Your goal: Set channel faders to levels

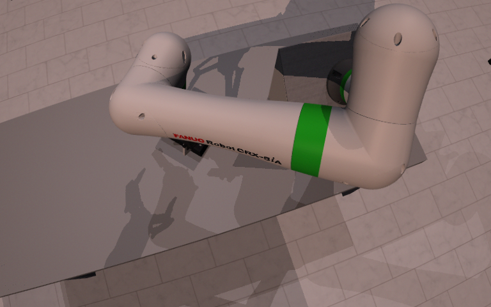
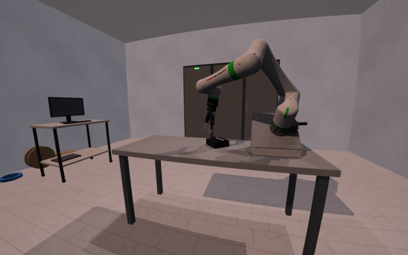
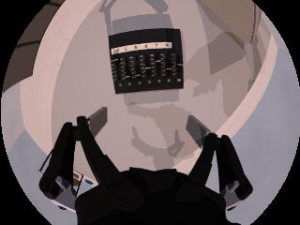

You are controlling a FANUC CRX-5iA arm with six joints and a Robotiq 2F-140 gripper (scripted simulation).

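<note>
1. While the claw (image 3: 146, 150) hung above the surface (image 2: 168, 153), its two fingers stood spread to their widest with nothing between them.
2. The lighting desk (image 3: 146, 60) sat below the claw, apart from it, on the surface and well in from every edge.
3. A pale tape strip (image 3: 142, 49) ran along the top of the desk, above a row of faders (image 3: 145, 66); their levels were too small to read.
4. From the exterior view the desk (image 2: 217, 142) stood near the arm's pedestal block (image 2: 275, 141), with a gap between them.
5. Left of the desk the surface ran open to its corner.
6. From the top view the forearm (image 1: 224, 126) hid most of the desk.
</note>
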